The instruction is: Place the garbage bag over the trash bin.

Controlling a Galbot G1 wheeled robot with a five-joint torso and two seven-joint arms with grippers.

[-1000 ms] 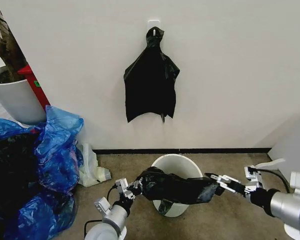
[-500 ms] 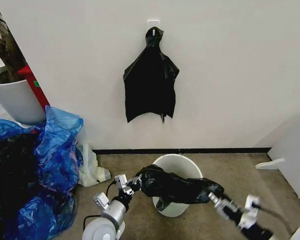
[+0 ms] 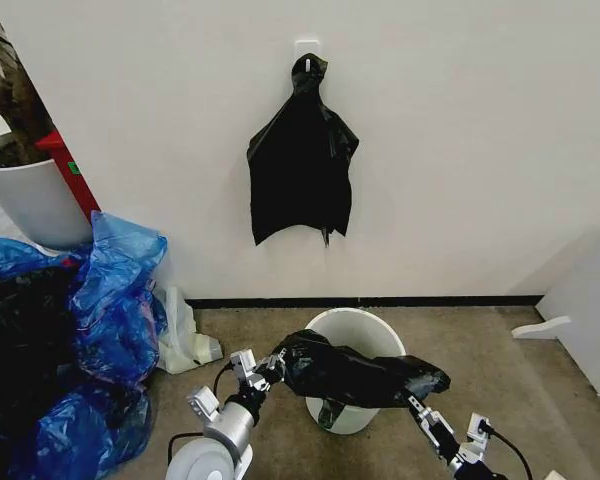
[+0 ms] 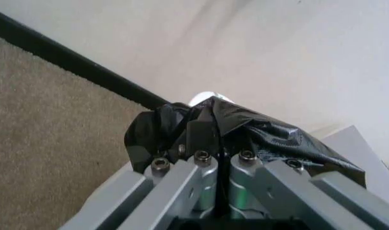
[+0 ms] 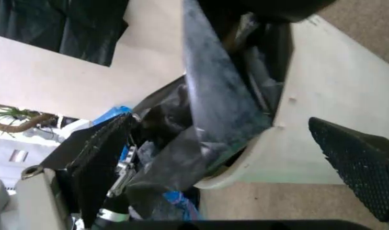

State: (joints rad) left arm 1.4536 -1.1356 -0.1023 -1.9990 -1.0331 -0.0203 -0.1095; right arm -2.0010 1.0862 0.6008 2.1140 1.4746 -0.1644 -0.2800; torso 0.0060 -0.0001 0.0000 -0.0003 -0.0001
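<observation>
The cream-white trash bin (image 3: 352,330) stands on the carpet near the wall. The black garbage bag (image 3: 358,372) lies stretched across its near rim, its right end sticking out past the bin. At the bag's left end, my left gripper (image 3: 264,372) is shut on the bag; the left wrist view shows its fingers (image 4: 201,136) pinching the crinkled garbage bag (image 4: 278,139), with a sliver of the trash bin (image 4: 204,98) behind. My right gripper (image 3: 421,409) is open just below the bag's right end, off the plastic. In the right wrist view the right gripper (image 5: 220,122) gapes around the garbage bag (image 5: 213,96) and the trash bin (image 5: 309,120).
A bunch of black bags (image 3: 300,165) hangs from a wall hook above the bin. Blue plastic bags (image 3: 110,310) are piled at the left, a white plant pot (image 3: 30,200) behind them and a pale bag (image 3: 185,342) beside. A white panel (image 3: 585,300) stands at right.
My right gripper has moved away from the bag's right end and dropped down and back toward me. The bag's right end still sits free. The left gripper has kept its hold.
</observation>
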